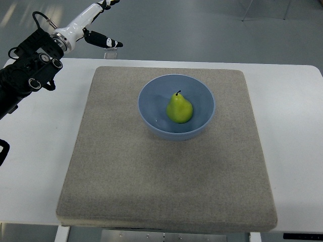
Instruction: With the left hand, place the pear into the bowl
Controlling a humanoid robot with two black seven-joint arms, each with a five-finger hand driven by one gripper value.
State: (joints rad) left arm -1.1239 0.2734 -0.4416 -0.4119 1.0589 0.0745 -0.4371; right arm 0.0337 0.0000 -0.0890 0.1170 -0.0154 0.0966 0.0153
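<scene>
Bowl [176, 107]: blue, towards back edge of mat [121, 171].
Contents: one green pear [180, 109], stem up.
My left hand [98, 25]: well clear of bowl, fingers apart, empty.

No legible text or labels (none anywhere)

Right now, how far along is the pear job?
Looks done: the pear lies inside the blue bowl on the grey mat. Nothing is in hand; the left robot hand is raised at the top left, away from the bowl and holding nothing. Nothing appears left except perhaps parking the arm.
</scene>
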